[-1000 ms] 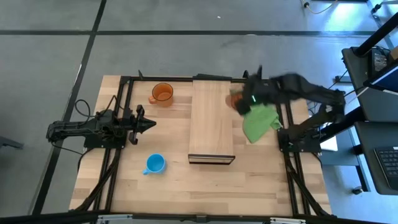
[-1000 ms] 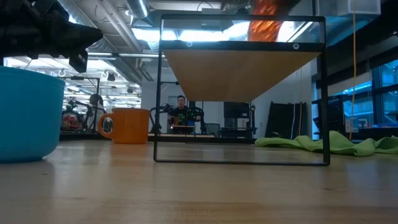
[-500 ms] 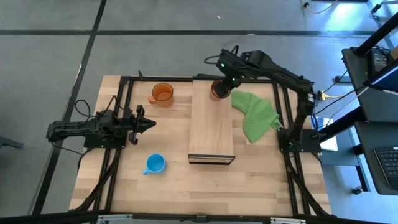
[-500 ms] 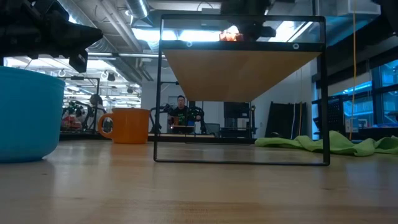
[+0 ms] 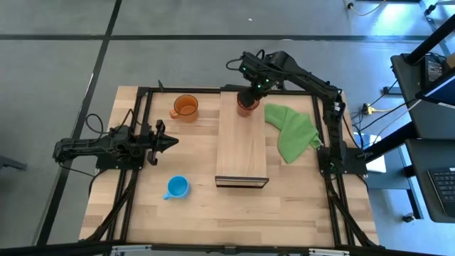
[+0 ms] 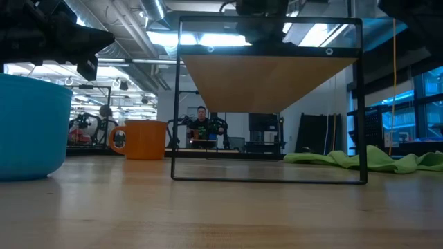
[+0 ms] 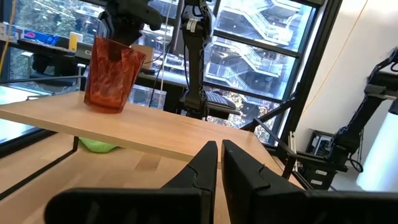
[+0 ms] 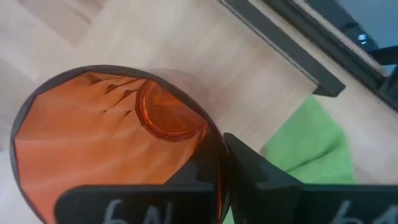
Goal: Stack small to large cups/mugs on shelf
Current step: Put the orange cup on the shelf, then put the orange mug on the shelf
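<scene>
While right jaws [image 8: 214, 177] pinch ribbed cup [image 5: 247, 104], cup empty.

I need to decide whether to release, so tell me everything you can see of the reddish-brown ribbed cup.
The ribbed cup is translucent reddish-brown, plastic or glass by its look, with faceted sides tapering to a narrower base and no handle. It stands upright, mouth up, on the far end of the light-wood shelf, near the edge beside the green cloth. The right gripper holds it from above, jaws closed over the rim, one finger inside. It looks empty.
</scene>
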